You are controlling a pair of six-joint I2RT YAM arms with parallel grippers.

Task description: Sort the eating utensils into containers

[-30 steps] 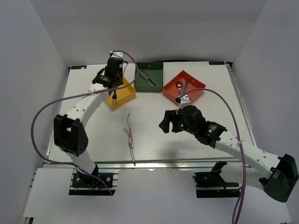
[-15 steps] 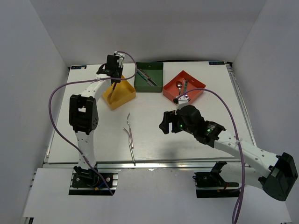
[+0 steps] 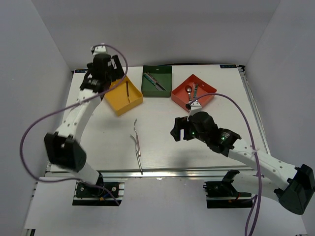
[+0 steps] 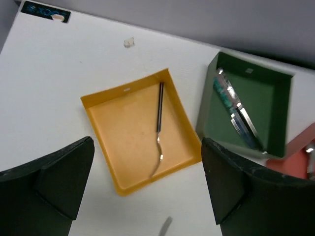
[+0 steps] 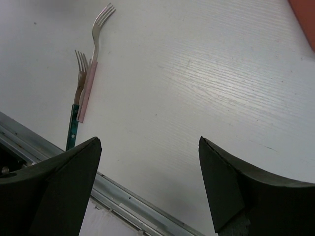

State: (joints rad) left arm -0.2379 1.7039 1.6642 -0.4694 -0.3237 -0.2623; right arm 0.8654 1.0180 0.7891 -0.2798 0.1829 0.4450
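A black-handled fork (image 4: 158, 129) lies flat in the yellow container (image 4: 123, 132), by its right wall. My left gripper (image 4: 147, 142) hovers above it, open and empty; in the top view this gripper (image 3: 106, 78) hangs over the back-left corner of the yellow container (image 3: 118, 101). The green container (image 4: 266, 98) holds knives (image 4: 236, 110). Spoons (image 3: 190, 91) lie in the red container (image 3: 203, 88). A pink-handled fork (image 5: 91, 73) and a teal-handled fork (image 5: 74, 123) lie side by side on the table. My right gripper (image 5: 150, 142) is open and empty, to their right.
The table's metal front rail (image 5: 128, 201) runs just below the right gripper. The forks on the table (image 3: 137, 140) lie between the two arms, near the front edge. A small scrap (image 4: 128, 43) sits behind the yellow container.
My left gripper has opened and let go of the black-handled fork, which now lies in the yellow container. The gripper has pulled back to the left. The right arm has hardly moved.
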